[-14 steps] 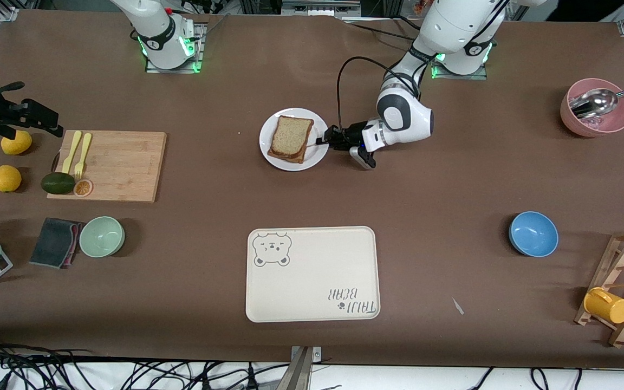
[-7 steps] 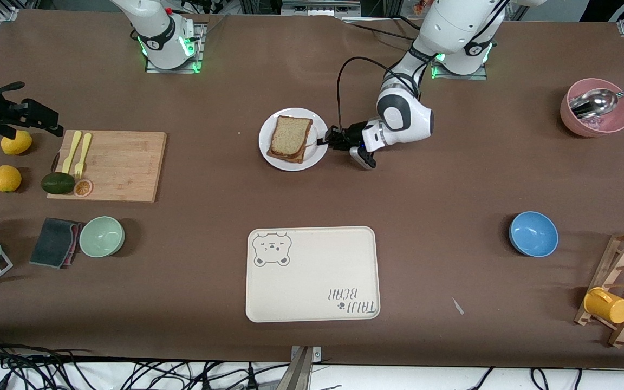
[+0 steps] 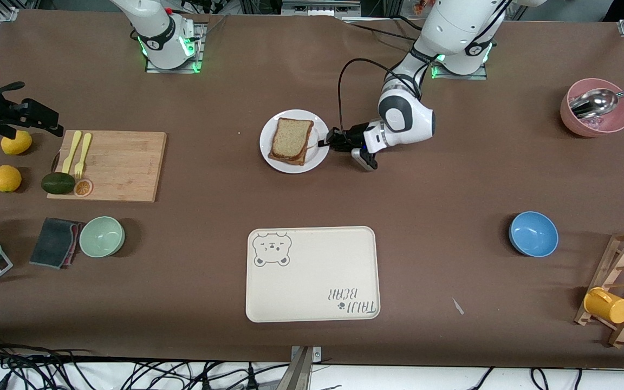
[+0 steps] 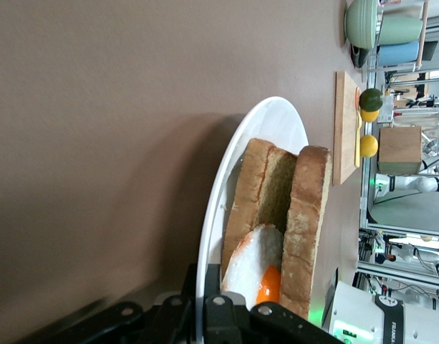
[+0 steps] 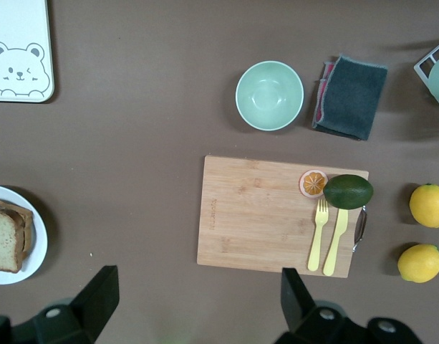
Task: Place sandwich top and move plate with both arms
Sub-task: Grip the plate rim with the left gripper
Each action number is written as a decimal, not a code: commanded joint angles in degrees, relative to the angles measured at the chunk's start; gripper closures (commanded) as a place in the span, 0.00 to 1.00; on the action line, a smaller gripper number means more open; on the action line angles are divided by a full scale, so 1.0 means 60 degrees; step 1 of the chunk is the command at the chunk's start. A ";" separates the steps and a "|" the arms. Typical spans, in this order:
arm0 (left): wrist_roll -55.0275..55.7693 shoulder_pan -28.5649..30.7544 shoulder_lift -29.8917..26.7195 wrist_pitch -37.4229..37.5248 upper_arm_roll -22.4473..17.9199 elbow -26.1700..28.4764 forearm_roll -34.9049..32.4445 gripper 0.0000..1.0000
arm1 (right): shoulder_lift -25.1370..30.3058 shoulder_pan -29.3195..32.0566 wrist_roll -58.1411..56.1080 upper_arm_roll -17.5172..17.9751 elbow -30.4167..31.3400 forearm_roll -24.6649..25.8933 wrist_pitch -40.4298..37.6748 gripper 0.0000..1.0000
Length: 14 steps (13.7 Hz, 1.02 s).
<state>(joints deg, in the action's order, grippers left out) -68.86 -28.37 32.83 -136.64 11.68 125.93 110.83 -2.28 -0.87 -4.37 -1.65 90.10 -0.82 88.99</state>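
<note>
from the high front camera i count two arms of mine. my left gripper [image 3: 324,143] lies low at the table, fingers pinched right down on the rim of the one white plate [image 3: 294,163], at the plate's edge toward the left arm's end of the table. the sandwich top [image 3: 292,136] lies flat on the stack on that plate, crust all round. my right arm waits, and its gripper is at the left edge of this view. one cream bear-printed tray [image 3: 312,273] lies nearer the camera than the plate, well apart from it. three bowls: one pale green [image 3: 102,236], one blue [image 3: 533,233], one pink [image 3: 595,116] with a metal ladle [image 3: 593,103] in it. one wooden cutting board [image 3: 109,165] carries two yellow utensils [image 3: 79,150], one green avocado [image 3: 58,183] and one orange slice [image 3: 83,188]. two lemons [image 3: 6,178] lie beside it. one yellow mug [image 3: 607,305] hangs on the wooden rack [image 3: 621,290].

in the left wrist view, my black fingers [image 4: 276,319] close on the plate's rim [image 4: 223,193]. two bread slices stand edge-on, the sandwich top [image 4: 306,218] outermost, with one white-and-orange egg piece [image 4: 256,265] between them.

in the right wrist view, my right gripper [image 5: 198,294] hangs over the bare table beside the cutting board [image 5: 266,215], its two fingers [image 5: 97,295] spread wide, holding nothing. here i count one green bowl [image 5: 269,95], one dark cloth [image 5: 350,97], two lemons [image 5: 428,205], one avocado [image 5: 348,191].
</note>
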 commanded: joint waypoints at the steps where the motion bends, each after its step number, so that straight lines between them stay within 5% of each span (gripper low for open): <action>1: -0.0300 0.0289 -0.0111 0.0053 0.0031 -0.0055 0.0366 1.00 | 0.0146 0.0027 0.0098 -0.0017 0.0130 -0.0157 -0.0037 0.00; 8: -0.0111 0.0846 -0.0155 0.0039 0.0017 -0.0713 0.0351 1.00 | 0.0146 0.0028 0.0098 -0.0017 0.0130 -0.0172 -0.0037 0.00; 14: 0.0721 0.1359 0.0298 -0.0049 -0.0377 -0.2220 -0.0421 1.00 | 0.0160 0.0028 0.0098 -0.0017 0.0130 -0.0172 -0.0037 0.00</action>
<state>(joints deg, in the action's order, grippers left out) -67.67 -20.59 33.02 -136.76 10.37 116.98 110.52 -2.28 -0.87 -4.37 -1.65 90.10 -0.82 88.97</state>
